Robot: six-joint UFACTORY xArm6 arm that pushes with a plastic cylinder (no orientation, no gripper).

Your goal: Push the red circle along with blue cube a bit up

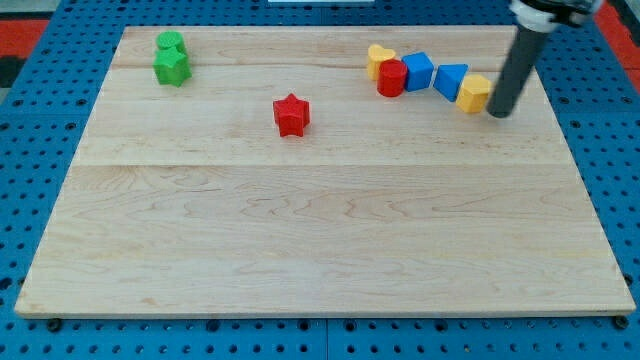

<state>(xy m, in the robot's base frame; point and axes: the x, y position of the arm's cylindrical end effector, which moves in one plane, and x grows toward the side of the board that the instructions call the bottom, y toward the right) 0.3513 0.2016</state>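
The red circle (391, 78) stands near the view's top right, touching the blue cube (417, 71) on its right. A yellow heart (379, 58) touches the red circle at its upper left. A blue triangle (451, 79) and a yellow block (475, 93) continue the row to the right. My tip (498, 113) rests on the board just right of the yellow block, well right of the blue cube and red circle.
A red star (291, 114) sits left of centre in the upper half. Two green blocks (171, 58) stand together at the top left. The wooden board (320, 240) lies on a blue pegboard.
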